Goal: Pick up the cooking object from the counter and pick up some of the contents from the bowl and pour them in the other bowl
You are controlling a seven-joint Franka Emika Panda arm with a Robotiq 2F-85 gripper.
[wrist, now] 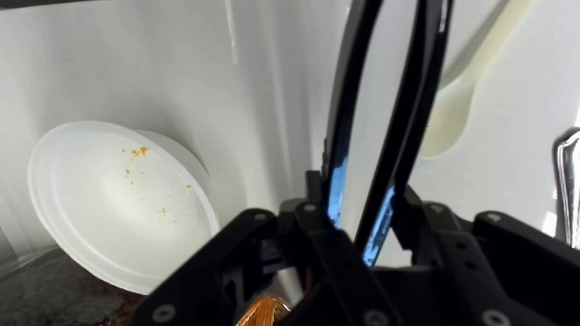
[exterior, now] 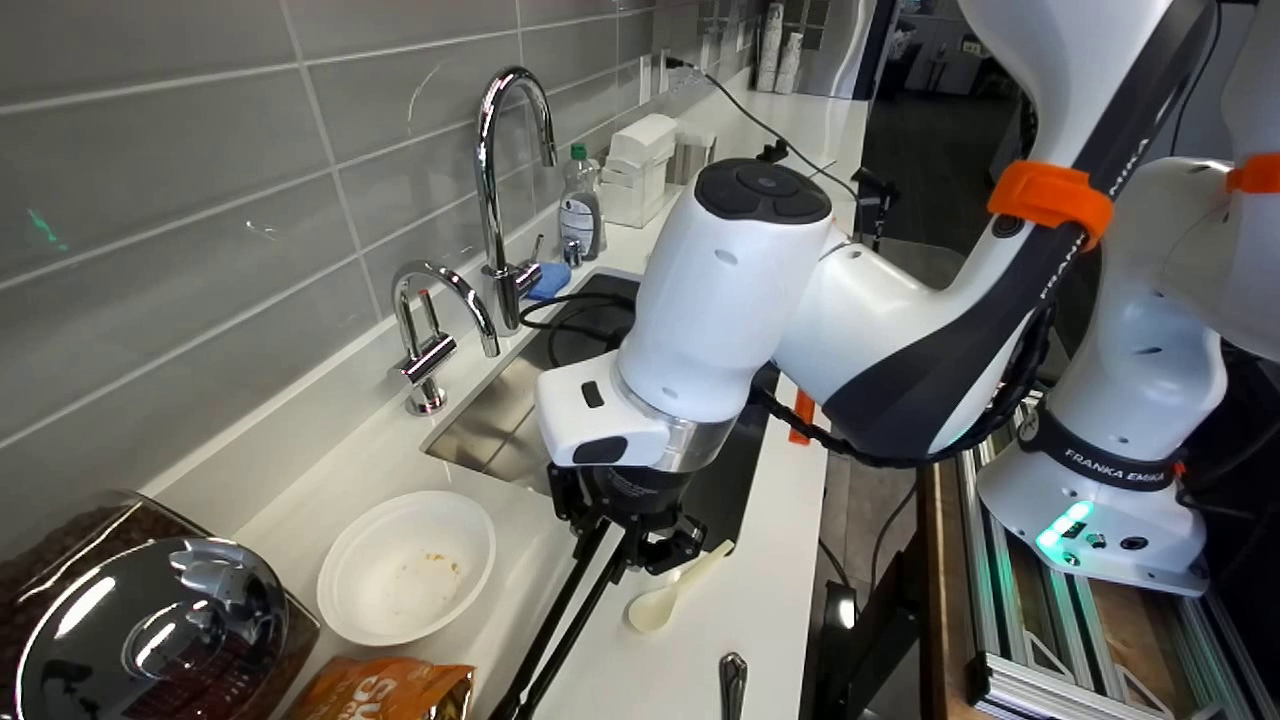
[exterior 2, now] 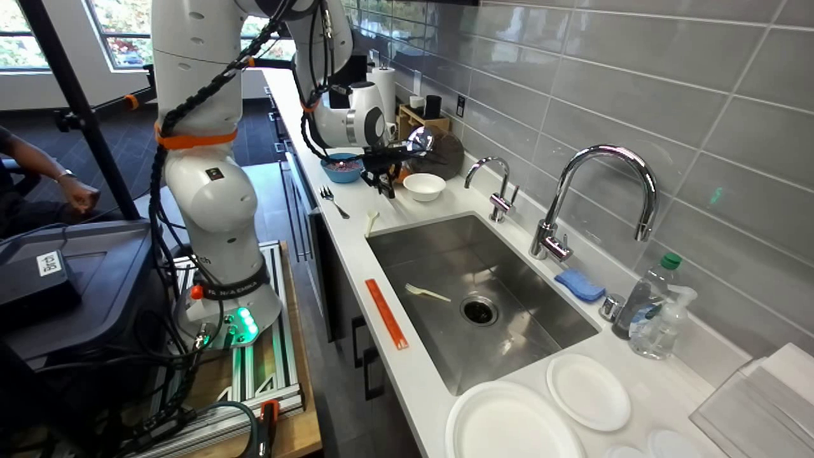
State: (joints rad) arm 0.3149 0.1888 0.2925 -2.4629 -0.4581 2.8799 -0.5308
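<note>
Countertop below, utensil in hand.

Black utensil glossy; white bowl smooth; sink shiny metal.

The wrist view's top edge crops the black utensil and spoon; the hand partly hides the bowl.

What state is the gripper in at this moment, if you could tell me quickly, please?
Gripper: closed on the black tongs, whose two arms stand apart.
</note>
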